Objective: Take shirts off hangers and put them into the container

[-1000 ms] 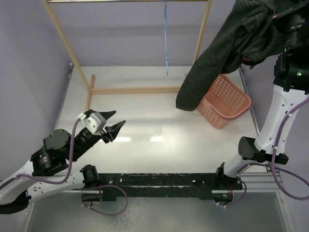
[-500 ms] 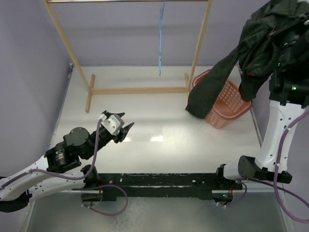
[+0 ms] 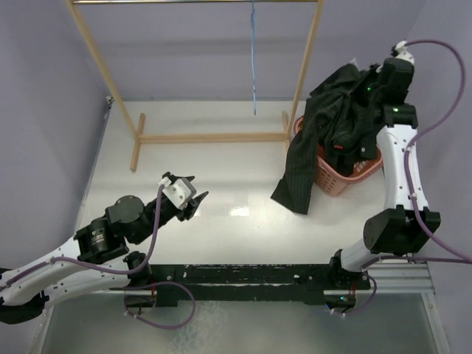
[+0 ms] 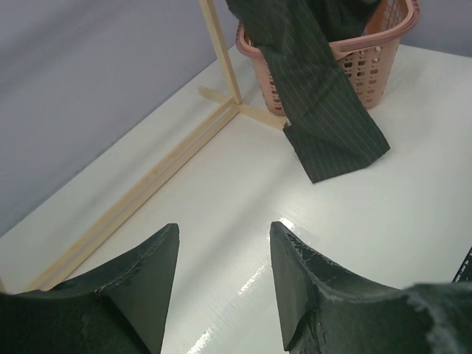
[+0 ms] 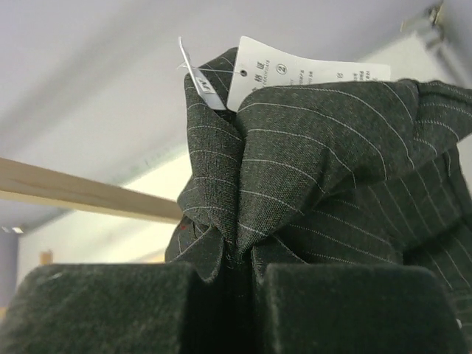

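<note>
Where my right claw [image 5: 228,276] closes, its two dark pads are clenched on a bunched fold of the black pinstriped shirt [image 5: 317,169]. Cloth fills the centre and right of that wrist view, and a white paper tag [image 5: 295,74] at the top carries print too small to read. From overhead, at the upper right of the frame, that claw is buried in the fabric and I cannot see its fingers. The shirt is heaped over the salmon-pink basket [image 3: 366,168] and hides most of its rim and inside, so I cannot tell how much cloth lies within. One long dark strip spills over the basket's left wall, its end lying on the white bench [image 3: 221,177]. My left claw [image 4: 223,243] is released, jaws apart with nothing between them, well above the bench, a little left of the centre of the overhead view, well apart from the basket. The light-blue hanger [image 3: 254,66] hangs from the top rail of the wooden rack [image 3: 214,137] at top centre, seen edge-on as a thin line, its hook too fine to make out.
</note>
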Robot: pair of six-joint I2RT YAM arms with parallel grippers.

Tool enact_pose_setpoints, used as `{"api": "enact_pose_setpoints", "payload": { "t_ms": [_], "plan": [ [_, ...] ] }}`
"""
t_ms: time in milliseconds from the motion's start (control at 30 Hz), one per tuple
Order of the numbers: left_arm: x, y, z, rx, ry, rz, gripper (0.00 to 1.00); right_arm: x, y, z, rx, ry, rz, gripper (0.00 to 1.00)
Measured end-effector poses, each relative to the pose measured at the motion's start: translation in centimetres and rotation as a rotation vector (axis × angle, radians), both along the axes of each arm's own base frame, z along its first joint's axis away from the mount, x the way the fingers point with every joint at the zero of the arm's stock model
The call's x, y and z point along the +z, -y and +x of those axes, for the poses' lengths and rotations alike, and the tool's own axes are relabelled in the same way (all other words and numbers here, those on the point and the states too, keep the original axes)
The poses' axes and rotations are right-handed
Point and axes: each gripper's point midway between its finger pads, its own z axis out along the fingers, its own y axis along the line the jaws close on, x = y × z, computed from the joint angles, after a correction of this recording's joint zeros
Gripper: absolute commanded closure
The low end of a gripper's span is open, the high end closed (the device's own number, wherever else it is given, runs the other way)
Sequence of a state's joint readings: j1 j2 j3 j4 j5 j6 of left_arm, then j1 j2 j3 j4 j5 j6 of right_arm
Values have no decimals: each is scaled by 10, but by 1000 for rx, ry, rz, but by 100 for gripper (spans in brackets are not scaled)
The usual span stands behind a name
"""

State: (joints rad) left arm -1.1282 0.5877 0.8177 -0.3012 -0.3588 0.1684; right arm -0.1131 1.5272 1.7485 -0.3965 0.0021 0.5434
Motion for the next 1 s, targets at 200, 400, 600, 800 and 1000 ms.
{"api": "enact_pose_setpoints", "payload": {
  "t_ms": [200,400,600,800,1000],
  "plan": [
    [-7,-1,-2,-10,-6,12,43,-117,-33,2,76,-260,-14,100],
    [-16,-1,-3,-16,-18,35,43,-175,-22,-22,25,-405,-85,100],
    [-17,2,-6,-39,-22,39,43,-204,-10,-25,-16,-489,-135,100],
    [-16,1,-7,-42,-20,33,43,-275,-8,-23,1,-662,-148,100],
    [-19,-2,-8,-42,-19,31,43,-315,-10,-36,24,-762,-146,99]
  ]
}}
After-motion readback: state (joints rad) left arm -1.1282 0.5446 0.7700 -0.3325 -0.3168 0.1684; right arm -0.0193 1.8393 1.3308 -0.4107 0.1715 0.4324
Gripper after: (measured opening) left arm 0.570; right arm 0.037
